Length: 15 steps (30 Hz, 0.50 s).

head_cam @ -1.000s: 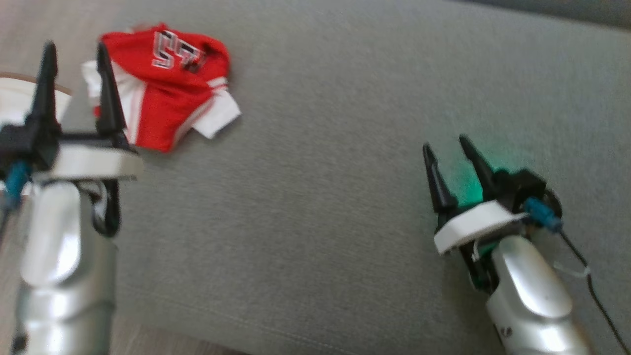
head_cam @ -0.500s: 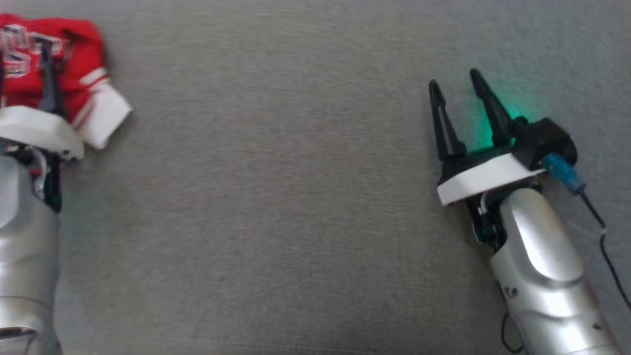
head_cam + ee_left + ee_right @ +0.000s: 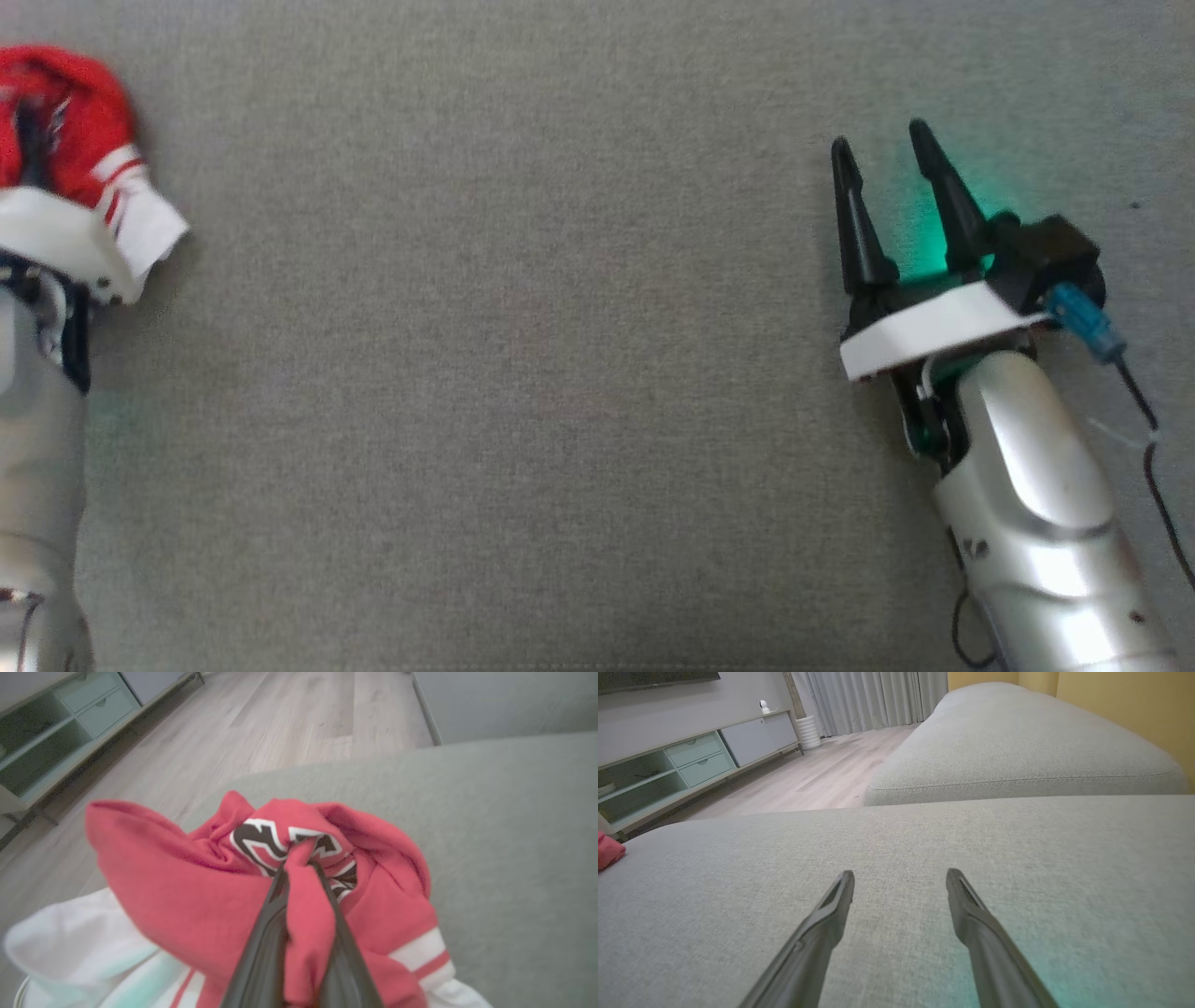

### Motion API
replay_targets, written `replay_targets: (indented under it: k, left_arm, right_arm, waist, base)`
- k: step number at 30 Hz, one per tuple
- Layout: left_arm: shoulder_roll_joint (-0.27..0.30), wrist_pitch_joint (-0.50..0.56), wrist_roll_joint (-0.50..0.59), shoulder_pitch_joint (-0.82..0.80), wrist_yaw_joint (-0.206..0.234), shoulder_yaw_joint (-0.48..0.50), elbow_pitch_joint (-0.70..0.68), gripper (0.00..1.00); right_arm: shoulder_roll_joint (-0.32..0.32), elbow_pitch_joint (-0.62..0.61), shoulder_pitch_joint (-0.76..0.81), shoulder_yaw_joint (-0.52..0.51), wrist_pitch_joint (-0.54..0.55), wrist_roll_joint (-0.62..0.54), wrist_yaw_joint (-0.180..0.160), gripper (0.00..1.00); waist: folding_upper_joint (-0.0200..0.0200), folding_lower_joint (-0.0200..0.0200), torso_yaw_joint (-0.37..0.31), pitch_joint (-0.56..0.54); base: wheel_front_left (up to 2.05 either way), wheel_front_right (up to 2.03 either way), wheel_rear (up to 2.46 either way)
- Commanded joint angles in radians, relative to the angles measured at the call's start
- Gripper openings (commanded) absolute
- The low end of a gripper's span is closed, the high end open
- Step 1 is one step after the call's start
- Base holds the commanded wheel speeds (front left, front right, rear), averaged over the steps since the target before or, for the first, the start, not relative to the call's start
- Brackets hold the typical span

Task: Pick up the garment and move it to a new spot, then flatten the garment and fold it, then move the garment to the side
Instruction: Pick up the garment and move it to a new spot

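Left gripper (image 3: 300, 868) pinches the bunched red garment (image 3: 187, 896) over a coarse-woven grey cushion (image 3: 514, 835).

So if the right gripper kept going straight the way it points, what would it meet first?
The right gripper would probably meet the gray cushion just ahead, as it seems tilted slightly down. If level, the far cushion. Depth is unclear.

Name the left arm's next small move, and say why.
Probably lift straight up a little: the left jaws are closed on a fold of the red garment, which lies near the left edge of the grey cushion. Raising it frees the cloth to carry toward the bare middle.
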Motion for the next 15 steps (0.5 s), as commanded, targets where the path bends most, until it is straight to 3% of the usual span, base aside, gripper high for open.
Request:
replay_targets:
  k: [1, 8, 15]
  left_arm:
    - [0.05, -0.061, 0.016, -0.062, -0.014, -0.012, -0.062, 0.0]
    - [-0.029, -0.132, 0.036, -0.139, -0.049, -0.094, -0.157, 0.0]
    - [-0.209, -0.147, -0.035, -0.127, -0.064, -0.212, -0.264, 0.0]
  right_arm:
    - [0.008, -0.01, 0.046, 0.014, -0.001, 0.01, -0.001, 1.0]
    - [0.012, 0.007, 0.078, 0.037, -0.001, 0.051, -0.001, 1.0]
    - [0.013, 0.007, 0.107, 0.096, -0.001, 0.128, -0.001, 1.0]
  waist:
    - [0.0001, -0.0001, -0.016, -0.039]
    - [0.0001, -0.0001, -0.081, -0.12]
    - [0.0001, -0.0001, -0.2, -0.183]
  base:
    - [0.0, 0.0, 0.0]
    - [0.0, 0.0, 0.0]
    - [0.0, 0.0, 0.0]
